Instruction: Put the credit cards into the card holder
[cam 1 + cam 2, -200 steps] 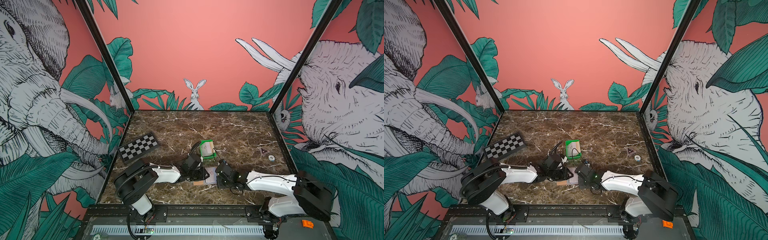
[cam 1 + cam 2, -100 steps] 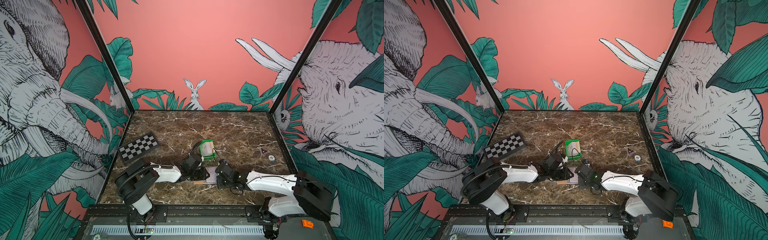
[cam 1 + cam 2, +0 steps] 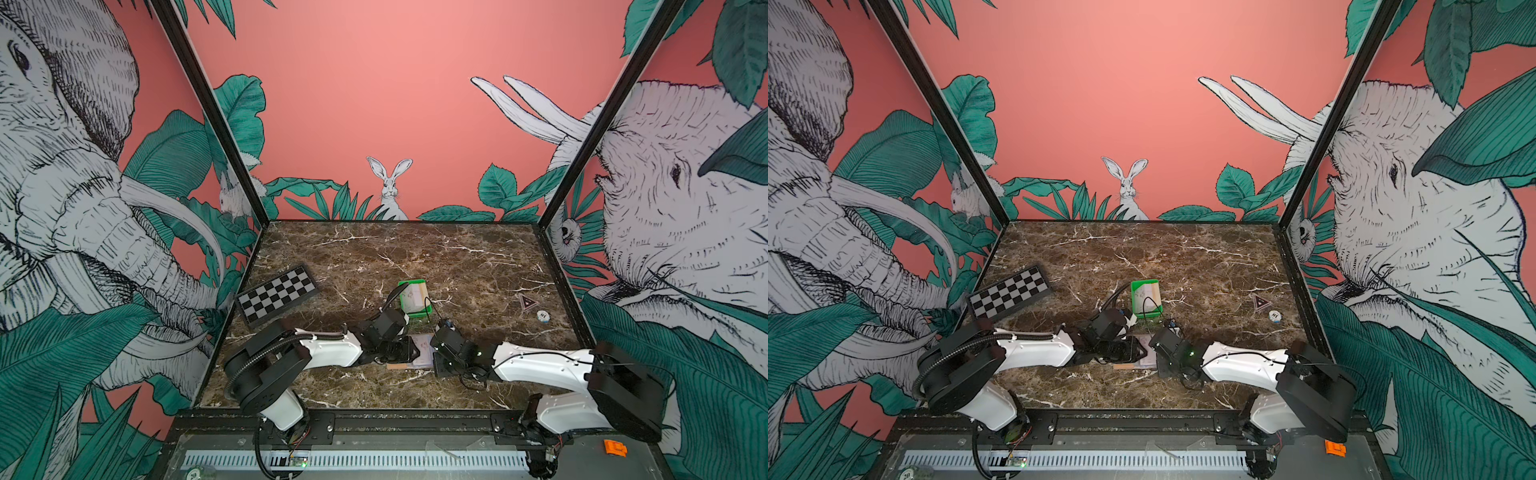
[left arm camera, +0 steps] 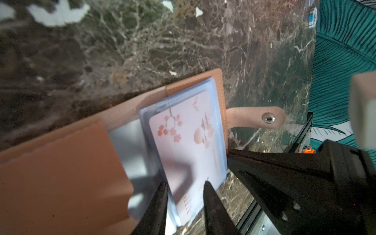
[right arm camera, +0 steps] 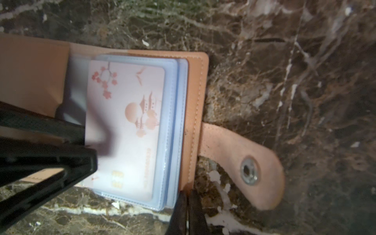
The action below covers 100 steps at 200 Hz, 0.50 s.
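The tan card holder (image 4: 67, 173) (image 5: 195, 85) lies open on the marble between both grippers (image 3: 401, 365). A whitish credit card (image 4: 189, 142) (image 5: 126, 122) with pink blossom print sits in its top clear sleeve. My left gripper (image 4: 184, 184) (image 3: 411, 349) is open, its fingers parted over the near end of that card and sleeve. My right gripper (image 5: 188, 192) (image 3: 434, 353) is shut on the corner of the holder's cover, beside the snap strap (image 5: 244, 162). More credit cards (image 3: 413, 297) (image 3: 1148, 297) stand in a green tray (image 3: 419, 313) just behind.
A small folded chessboard (image 3: 276, 295) lies at the left wall. A round poker chip (image 3: 542, 316) and a triangular sticker (image 3: 527, 302) sit at the right. Both arms lie low across the front of the table, meeting at the middle.
The left arm has crept slightly toward the holder. The right arm and the holder have stayed put.
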### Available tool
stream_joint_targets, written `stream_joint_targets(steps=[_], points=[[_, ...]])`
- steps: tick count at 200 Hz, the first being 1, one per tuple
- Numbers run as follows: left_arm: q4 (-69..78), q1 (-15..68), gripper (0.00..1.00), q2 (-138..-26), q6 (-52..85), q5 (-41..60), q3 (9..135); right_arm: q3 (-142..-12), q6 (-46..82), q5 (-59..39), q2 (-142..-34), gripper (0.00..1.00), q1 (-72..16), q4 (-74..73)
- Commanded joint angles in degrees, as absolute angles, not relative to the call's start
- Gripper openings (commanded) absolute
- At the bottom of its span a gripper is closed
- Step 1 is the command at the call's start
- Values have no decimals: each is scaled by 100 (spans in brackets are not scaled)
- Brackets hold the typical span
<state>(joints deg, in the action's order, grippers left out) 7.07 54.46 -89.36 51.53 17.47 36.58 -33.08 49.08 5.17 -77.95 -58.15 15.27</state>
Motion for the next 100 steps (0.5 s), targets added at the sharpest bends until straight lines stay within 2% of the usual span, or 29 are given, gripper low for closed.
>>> stream_joint_targets(steps=[1,100], points=[[265,5476,32,-8677,4969,1543,3797,-3278,4898,575,-7796,5,-5860,1827],[434,5476,18,-8859,4965,1565,3867,-3393,5036,1005,-7018,6,-5828,2268]])
